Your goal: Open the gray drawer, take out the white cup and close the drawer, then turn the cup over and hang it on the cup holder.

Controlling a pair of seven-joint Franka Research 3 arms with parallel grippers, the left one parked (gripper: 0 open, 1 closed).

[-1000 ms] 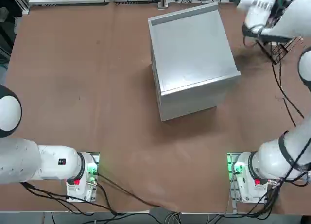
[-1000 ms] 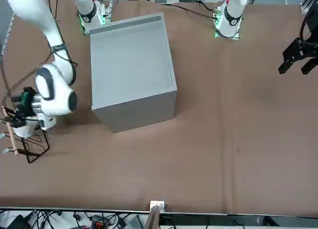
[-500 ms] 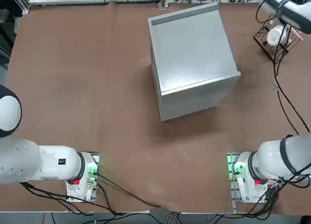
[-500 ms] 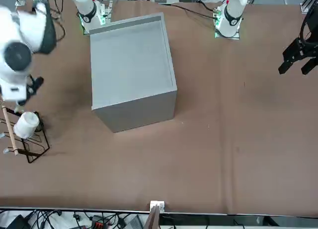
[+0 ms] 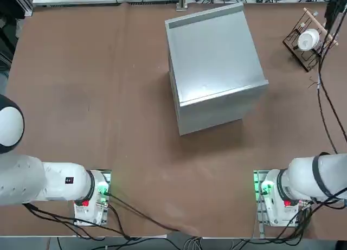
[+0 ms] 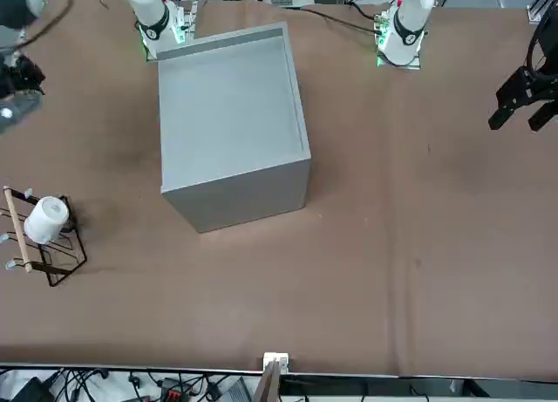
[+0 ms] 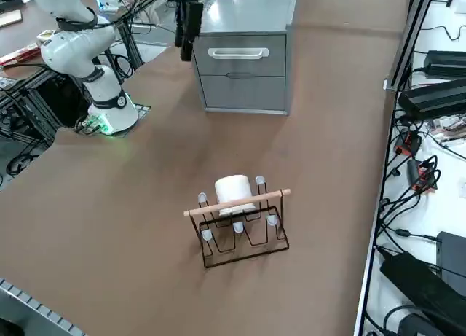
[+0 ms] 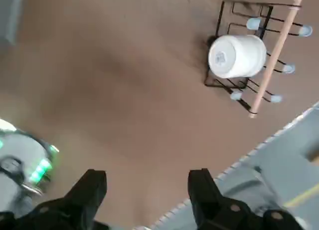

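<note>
Since half a second ago the right arm (image 6: 17, 10) has moved away from the rack, and its gripper (image 8: 145, 190) now hangs in the upper left corner of the front view, above the table, apart from the rack; the cup and the rack lie as they did. The right gripper is released: in the right wrist view its two black fingers (image 8: 88, 190) stand wide apart, with nothing between them

Beyond them is the small white round cup (image 8: 237, 56), on the dark brown wire rack with a light wooden rod and pale-tipped pegs (image 7: 240, 256). The cup is tipped over, its closed base turned up at a slant and facing the wrist camera, its side lying among the wires near the rod. Its handle seems to be tucked down on the rack side, though the view there is poor and I cannot tell which peg, if any, it hangs on

The rack stands on the brown tabletop (image 5: 108, 98), to the right of the large boxy gray metal cabinet (image 5: 217, 55) in the top view, well apart from it. In the right side view the cabinet's upper drawer, with a white handle (image 7: 238, 53), is closed, and so is the lower drawer front (image 7: 242, 92) beneath it
</note>
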